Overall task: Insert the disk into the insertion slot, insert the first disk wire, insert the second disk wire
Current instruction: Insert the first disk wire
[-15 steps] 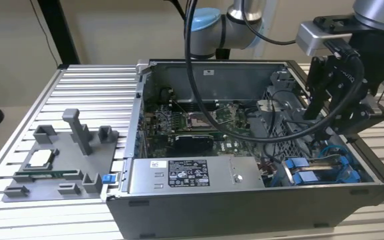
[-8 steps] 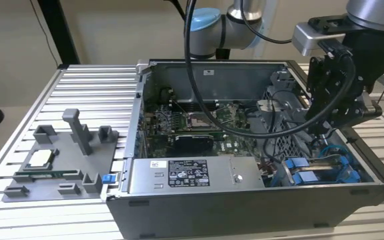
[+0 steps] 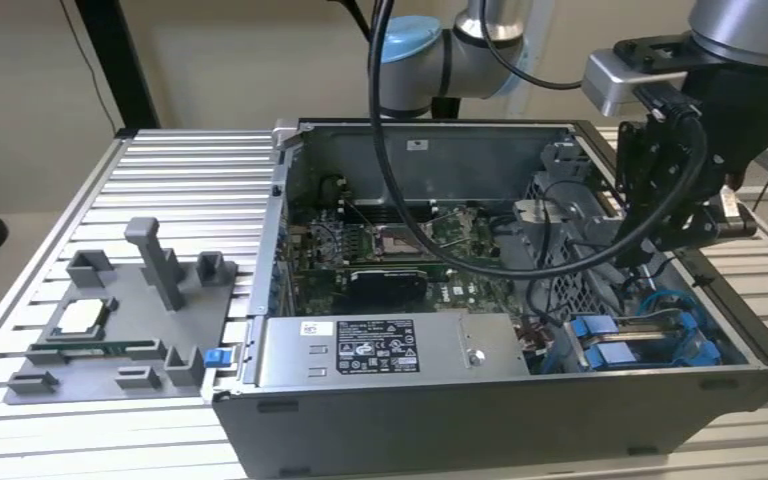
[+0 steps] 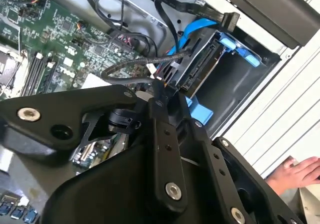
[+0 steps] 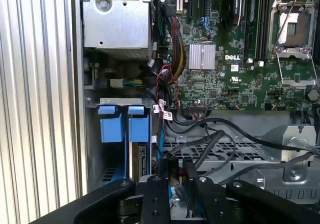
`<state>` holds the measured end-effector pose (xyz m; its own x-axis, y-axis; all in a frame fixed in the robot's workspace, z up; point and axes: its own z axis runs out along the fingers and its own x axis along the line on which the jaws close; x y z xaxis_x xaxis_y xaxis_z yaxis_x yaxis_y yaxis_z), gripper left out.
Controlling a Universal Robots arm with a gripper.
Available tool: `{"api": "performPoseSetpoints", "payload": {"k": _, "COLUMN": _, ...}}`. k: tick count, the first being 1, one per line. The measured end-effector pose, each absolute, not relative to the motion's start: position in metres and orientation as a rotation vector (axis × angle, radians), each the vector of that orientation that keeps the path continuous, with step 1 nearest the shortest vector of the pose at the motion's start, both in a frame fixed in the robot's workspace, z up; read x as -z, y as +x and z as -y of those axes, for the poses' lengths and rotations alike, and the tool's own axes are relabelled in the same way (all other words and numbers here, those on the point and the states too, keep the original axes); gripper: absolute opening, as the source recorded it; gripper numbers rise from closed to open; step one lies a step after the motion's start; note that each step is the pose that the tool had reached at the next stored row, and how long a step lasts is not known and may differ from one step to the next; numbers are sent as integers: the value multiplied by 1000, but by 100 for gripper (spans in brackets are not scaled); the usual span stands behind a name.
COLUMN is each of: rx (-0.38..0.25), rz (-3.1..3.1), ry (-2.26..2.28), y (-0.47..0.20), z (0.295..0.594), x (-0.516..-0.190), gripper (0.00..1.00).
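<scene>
Well, in the exterior view my gripper (image 3: 635,255) hangs at three o'clock in the case (image 3: 491,415), above the slot (image 3: 631,345). In the second wrist view the disk (image 4: 197,69) sits in the slot. The fingers (image 4: 162,129) pinch narrowly on what I take for a wire (image 4: 120,67). I judge this is the first-wire step, needing square alignment. In the first wrist view the fingers hide the plug.

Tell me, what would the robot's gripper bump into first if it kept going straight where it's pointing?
Probably the disk in its blue frame, right ahead of the gripper in the second wrist view. Black wires hang close by, so one might touch first; depth is unclear.
</scene>
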<state>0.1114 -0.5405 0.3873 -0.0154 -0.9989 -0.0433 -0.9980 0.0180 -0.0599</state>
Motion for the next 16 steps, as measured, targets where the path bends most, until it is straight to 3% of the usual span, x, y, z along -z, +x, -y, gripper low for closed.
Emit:
{"api": "performPoseSetpoints", "payload": {"k": 3, "rx": 20, "rz": -2188, "ry": -2151, "y": 111, "z": 541, "x": -386, "gripper": 100}}
{"api": "performPoseSetpoints", "payload": {"k": 4, "rx": 20, "rz": -2188, "ry": -2151, "y": 111, "z": 541, "x": -386, "gripper": 0}}
{"api": "performPoseSetpoints", "payload": {"k": 16, "rx": 20, "rz": -2188, "ry": -2152, "y": 115, "z": 542, "x": -384, "gripper": 0}}
